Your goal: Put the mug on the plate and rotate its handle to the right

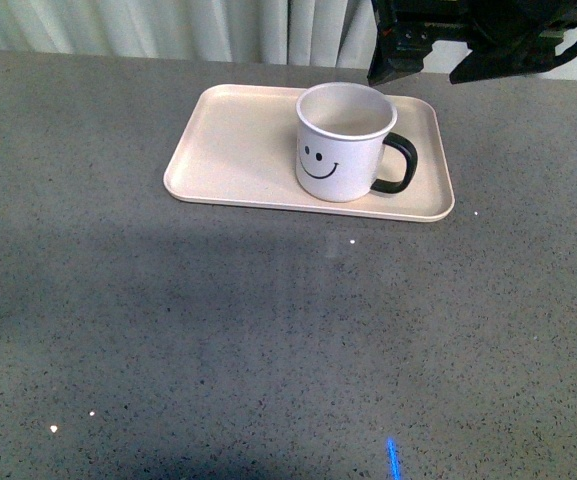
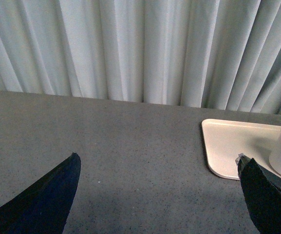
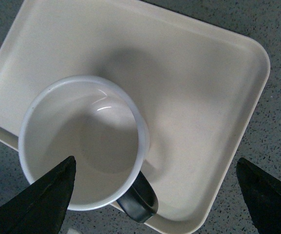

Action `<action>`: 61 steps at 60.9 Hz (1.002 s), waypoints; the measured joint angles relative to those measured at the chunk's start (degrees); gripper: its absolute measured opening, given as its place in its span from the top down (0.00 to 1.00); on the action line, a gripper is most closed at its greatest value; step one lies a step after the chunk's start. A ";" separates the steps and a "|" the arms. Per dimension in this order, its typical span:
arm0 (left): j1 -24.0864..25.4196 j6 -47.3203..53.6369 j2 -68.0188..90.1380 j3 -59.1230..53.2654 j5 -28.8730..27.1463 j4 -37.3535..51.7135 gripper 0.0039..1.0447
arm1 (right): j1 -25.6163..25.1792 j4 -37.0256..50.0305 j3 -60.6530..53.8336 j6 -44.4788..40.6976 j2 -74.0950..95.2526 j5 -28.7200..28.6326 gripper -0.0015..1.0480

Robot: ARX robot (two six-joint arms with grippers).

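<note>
The mug (image 1: 340, 140) stands upright on the plate (image 1: 228, 140), on the plate's right half, its smiley print facing me. The handle (image 1: 400, 165) points to my right, over the plate and short of its rim. The plate lies flat on the counter (image 1: 268, 330), toward the far side.

My right tool (image 3: 155, 161) hangs above the mug, touching neither it nor the plate, released with its jaws spread wide and nothing held between them. From its wrist camera I look straight down into the mug's empty mouth. The mug lies nearer one finger (image 3: 47, 200) than the other: that finger's tip overlaps the white rim in the view, while the other finger is out beyond the plate's edge, over the grey counter. The handle shows between the two fingers, close to the mug-side one.

My left tool (image 2: 156, 156) is also released, jaws wide apart and empty, over bare counter and well apart from the plate. Its camera catches a rounded corner of the plate and a sliver of the mug beside one finger, with a pale curtain (image 2: 130, 48) behind.
</note>
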 joint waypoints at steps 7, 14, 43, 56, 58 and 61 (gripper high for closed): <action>0.00 0.00 0.00 0.00 0.00 0.00 0.09 | 0.39 -1.27 1.70 1.01 2.82 1.07 0.09; 0.00 0.00 0.00 0.00 0.00 0.00 0.09 | 0.55 -2.01 2.69 1.51 4.48 1.62 0.10; 0.00 0.00 -0.02 0.00 0.00 0.00 0.09 | 2.64 -9.22 14.01 6.27 12.11 1.22 0.98; 0.00 0.00 -0.02 0.00 0.00 0.00 0.09 | 2.19 -12.22 18.45 3.61 12.22 1.36 0.98; 0.00 0.00 -0.02 0.00 0.00 0.00 0.09 | 2.03 -13.14 19.63 2.36 12.46 1.05 0.98; 0.00 0.00 -0.02 0.00 0.00 0.00 0.09 | 1.73 -15.12 21.53 0.48 12.87 -0.26 0.98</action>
